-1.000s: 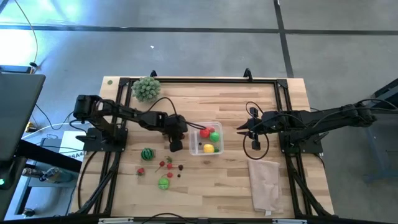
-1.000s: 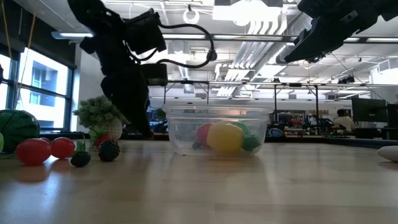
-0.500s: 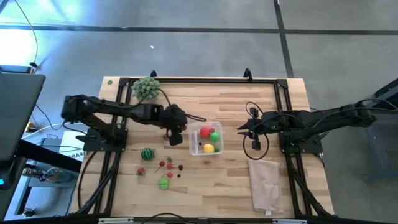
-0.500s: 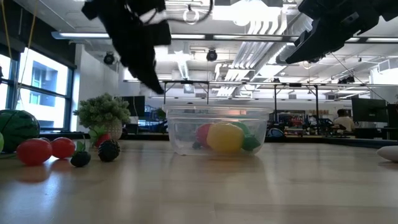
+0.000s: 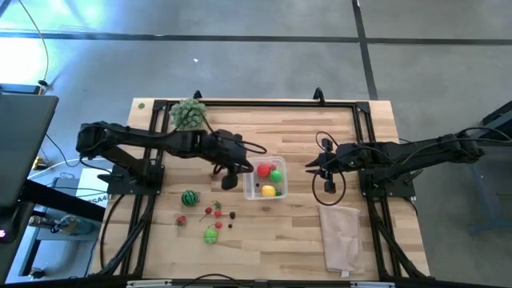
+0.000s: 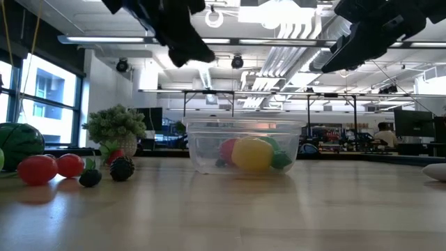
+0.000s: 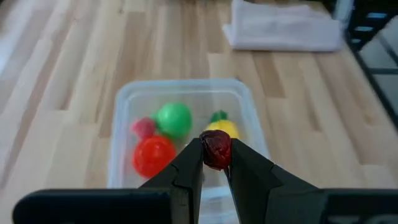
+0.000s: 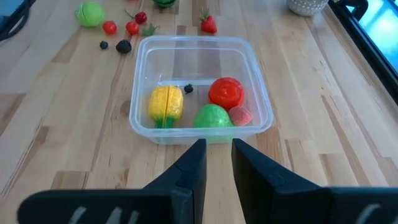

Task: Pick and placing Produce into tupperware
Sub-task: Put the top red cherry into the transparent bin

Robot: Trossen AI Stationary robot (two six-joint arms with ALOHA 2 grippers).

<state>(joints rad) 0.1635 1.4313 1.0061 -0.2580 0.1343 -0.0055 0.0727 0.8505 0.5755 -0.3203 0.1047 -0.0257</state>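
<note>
Since the earlier frame the left gripper (image 7: pixel 216 163) had lifted from the table and swung toward the small clear plastic squarish tupperware (image 7: pixel 124 102), pinching a small dark-red berry (image 7: pixel 216 150) well above its near rim. It should probably carry a little farther over the red, green and yellow toy produce (image 8: pixel 214 106) inside before letting go, though height was hard to judge. Right gripper (image 8: pixel 215 163) waited beside the tub, fingers narrowly apart and empty.

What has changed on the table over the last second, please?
The left gripper, shut on a dark-red berry, rose and swung toward the tupperware, now above its near edge. The right gripper and the produce inside the container stayed put.
</note>
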